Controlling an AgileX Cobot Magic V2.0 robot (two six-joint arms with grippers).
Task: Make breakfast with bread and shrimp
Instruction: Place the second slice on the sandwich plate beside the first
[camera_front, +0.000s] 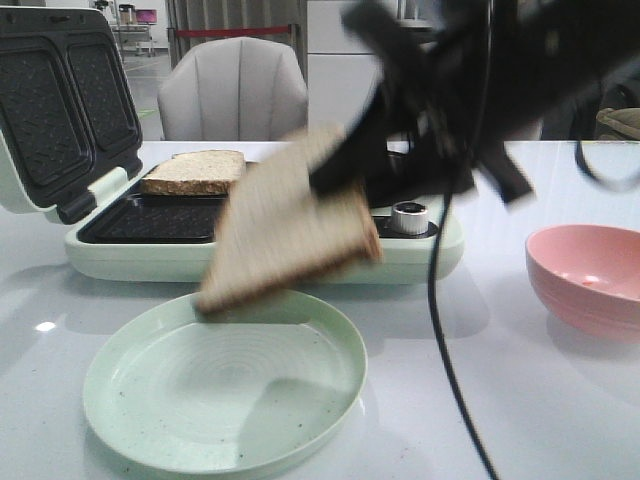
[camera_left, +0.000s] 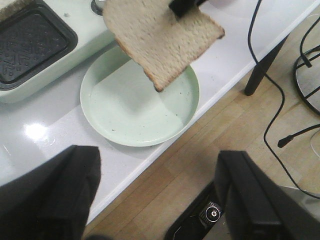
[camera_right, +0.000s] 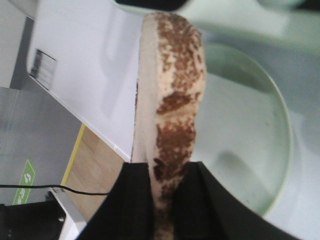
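My right gripper (camera_front: 335, 180) is shut on a slice of bread (camera_front: 285, 225) and holds it tilted in the air above the pale green plate (camera_front: 130, 400). The same slice shows edge-on between the black fingers in the right wrist view (camera_right: 170, 115) and from above in the left wrist view (camera_left: 162, 37). A second slice of bread (camera_front: 195, 172) lies on the far left of the open sandwich maker (camera_front: 150, 255). My left gripper (camera_left: 157, 200) is open and empty, off the table's front edge over the floor. No shrimp show.
A pink bowl (camera_front: 590, 275) stands at the right. The sandwich maker's lid (camera_front: 65, 105) stands open at the back left, its white knob (camera_front: 408, 217) at the right end. A black cable (camera_front: 440, 330) hangs across the table. A grey chair (camera_front: 235, 90) is behind.
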